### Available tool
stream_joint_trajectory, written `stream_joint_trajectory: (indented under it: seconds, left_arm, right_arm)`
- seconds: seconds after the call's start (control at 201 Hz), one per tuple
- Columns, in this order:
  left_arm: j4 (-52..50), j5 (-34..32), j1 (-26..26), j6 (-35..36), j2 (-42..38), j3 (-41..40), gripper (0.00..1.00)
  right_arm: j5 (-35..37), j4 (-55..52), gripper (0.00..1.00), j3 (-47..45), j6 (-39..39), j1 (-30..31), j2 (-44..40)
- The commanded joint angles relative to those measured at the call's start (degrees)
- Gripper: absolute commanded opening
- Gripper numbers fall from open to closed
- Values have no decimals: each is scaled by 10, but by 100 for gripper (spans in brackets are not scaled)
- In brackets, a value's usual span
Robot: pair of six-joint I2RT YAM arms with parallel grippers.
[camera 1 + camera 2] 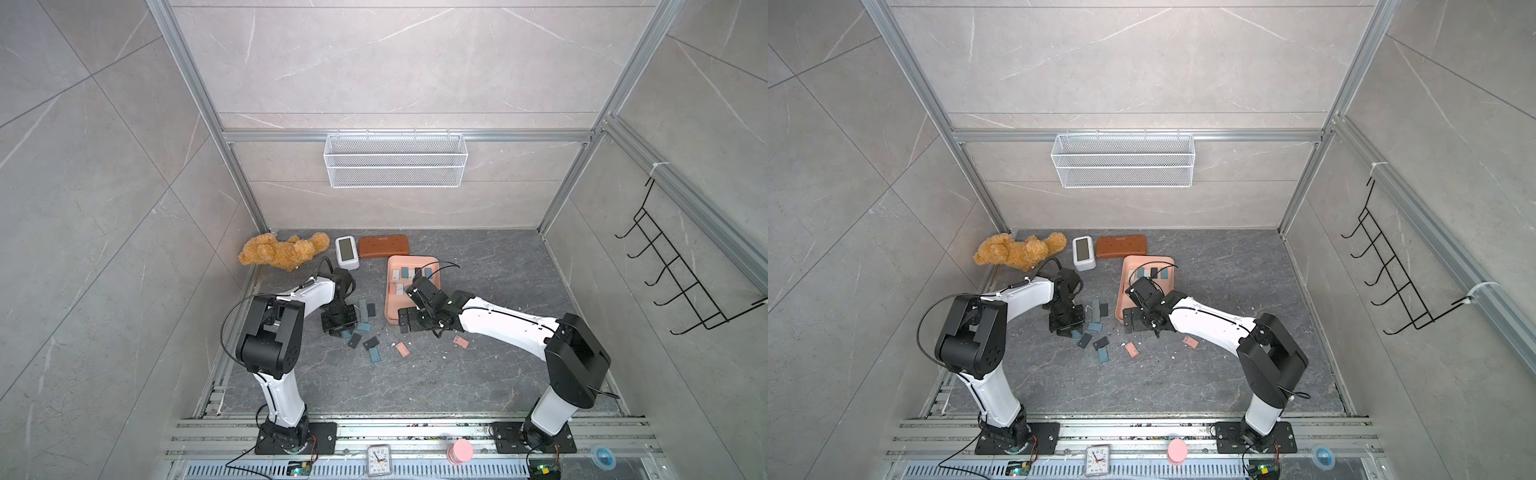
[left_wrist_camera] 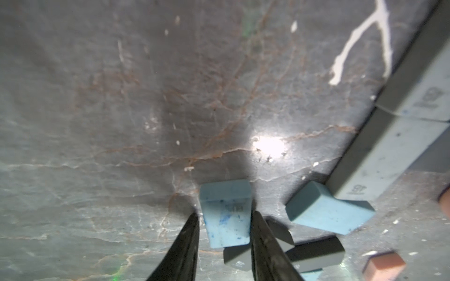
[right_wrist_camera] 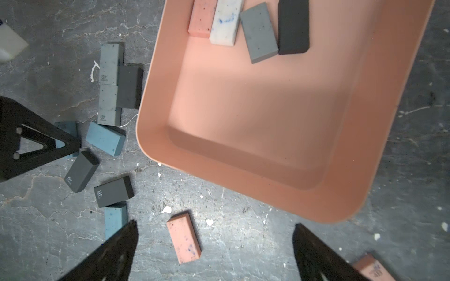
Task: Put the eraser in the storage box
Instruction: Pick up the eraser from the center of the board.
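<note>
My left gripper (image 2: 224, 216) points straight down at the table, closing on a light blue eraser (image 2: 226, 194) that lies flat; one finger is at its side and the other at the opposite side, not yet gripping it. In both top views this gripper (image 1: 338, 328) stands amid several loose erasers. The salmon-pink storage box (image 3: 255, 109) holds several erasers (image 3: 258, 31) at its far end. My right gripper (image 3: 214, 225) hovers open at the box's near corner (image 1: 392, 320), above a pink eraser (image 3: 183, 239) on the table.
Grey, dark and blue erasers (image 1: 365, 311) lie scattered left of the box, and two pink ones (image 1: 460, 341) nearer the front. A teddy bear (image 1: 282, 251), a white clock (image 1: 346, 251) and a brown case (image 1: 383, 246) line the back. A wire basket (image 1: 395, 160) hangs on the wall.
</note>
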Motion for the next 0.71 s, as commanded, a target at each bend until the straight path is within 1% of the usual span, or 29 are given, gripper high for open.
stream_joint_trajectory:
  seconds: [0.0, 0.129, 0.304, 0.433, 0.533, 0.702]
  left_arm:
    - [-10, -18, -6, 12, 22, -7, 31]
    - [4, -11, -8, 10, 16, -9, 23]
    - [7, -18, -8, 14, -33, 3, 20]
    - [-2, -22, -8, 20, -55, 32, 19]
    - [-3, -15, -9, 10, -74, 57, 19]
    - [0, 7, -12, -20, -85, 108, 19]
  right_arm:
    - [13, -4, 100, 1, 5, 1, -20]
    - [20, -22, 100, 14, 0, 1, -26]
    - [21, -46, 100, 29, 3, -2, -37]
    - [14, -70, 100, 45, 14, -9, -42]
    - [6, -89, 100, 55, 26, -26, -48]
    - [-23, -116, 100, 63, 50, -80, -61]
